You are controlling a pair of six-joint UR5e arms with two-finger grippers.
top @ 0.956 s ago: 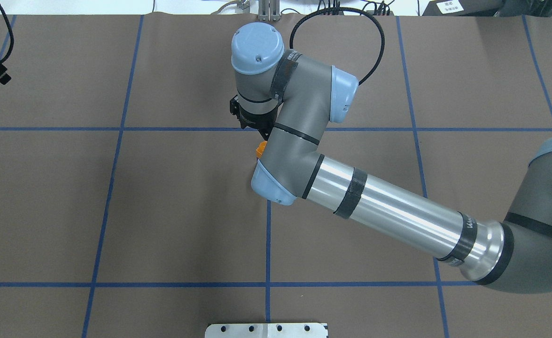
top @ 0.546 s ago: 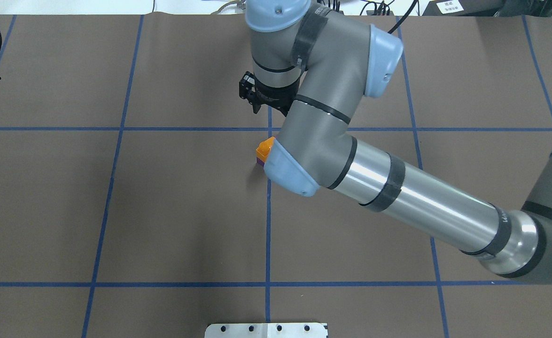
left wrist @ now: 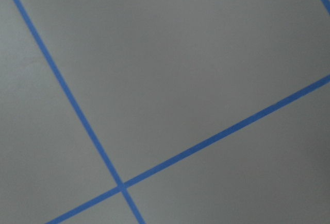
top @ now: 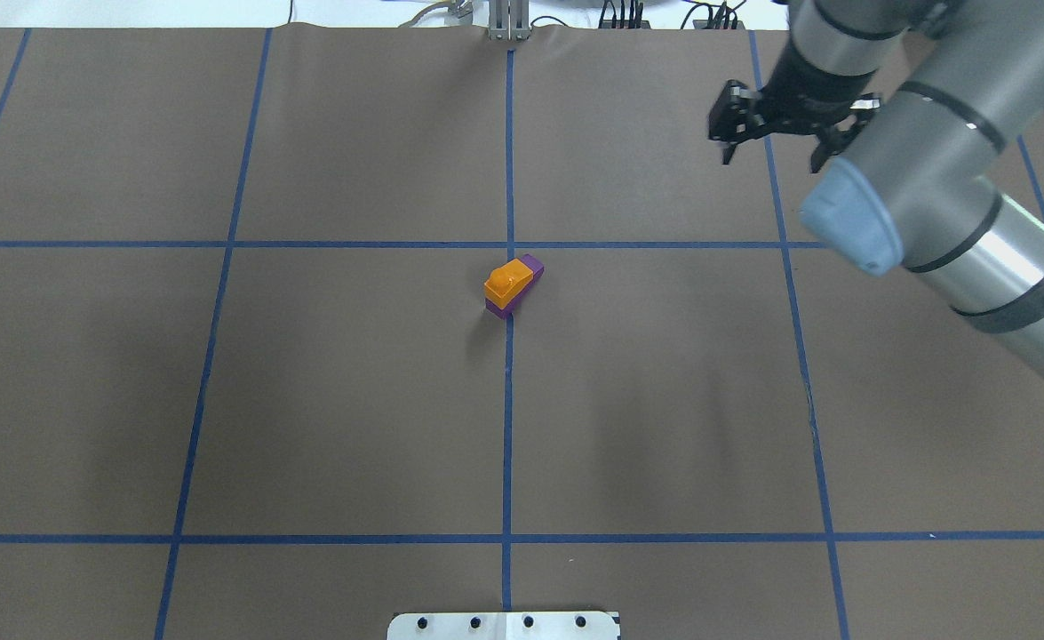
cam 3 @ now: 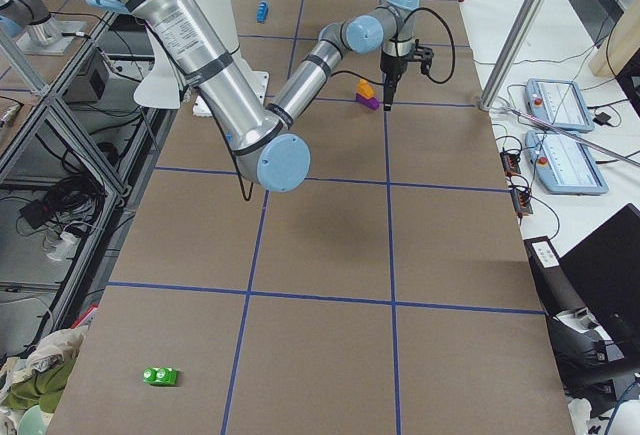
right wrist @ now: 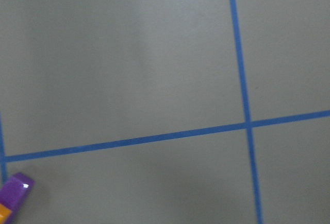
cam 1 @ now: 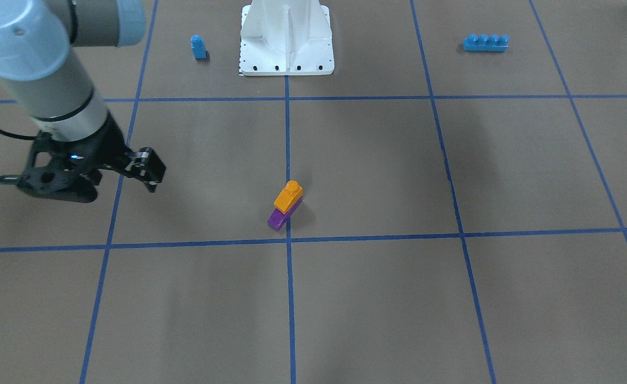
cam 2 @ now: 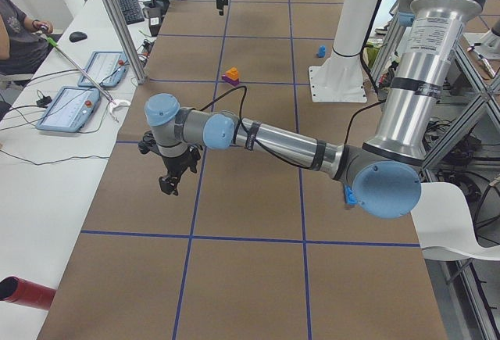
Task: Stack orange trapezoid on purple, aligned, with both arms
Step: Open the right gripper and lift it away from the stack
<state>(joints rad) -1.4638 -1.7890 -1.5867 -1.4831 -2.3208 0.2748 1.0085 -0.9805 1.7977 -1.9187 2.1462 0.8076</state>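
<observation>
The orange trapezoid (top: 506, 279) sits on the purple (top: 532, 265) brick at the table's centre, on the middle blue line. Both run the same way, and a strip of the purple (cam 1: 277, 218) shows past one end of the orange trapezoid (cam 1: 288, 196). No gripper touches the stack. My right gripper (top: 772, 153) hangs open and empty well off to the far right of it; it is also in the front-facing view (cam 1: 117, 184). My left gripper (cam 2: 169, 182) shows only in the exterior left view, far from the stack, hanging open and empty. The right wrist view catches the purple (right wrist: 16, 191) corner.
A small blue one-stud brick (cam 1: 198, 47) and the white pedestal base (cam 1: 286, 42) stand near the robot. A long blue brick (cam 1: 485, 42) lies on my left side. A green brick (cam 3: 160, 376) lies far off. A person sits at the side table (cam 2: 47, 121).
My right arm has pulled away from the stack, up and to the far right, uncovering both bricks. The black left gripper tip at the overhead view's left edge is gone.
</observation>
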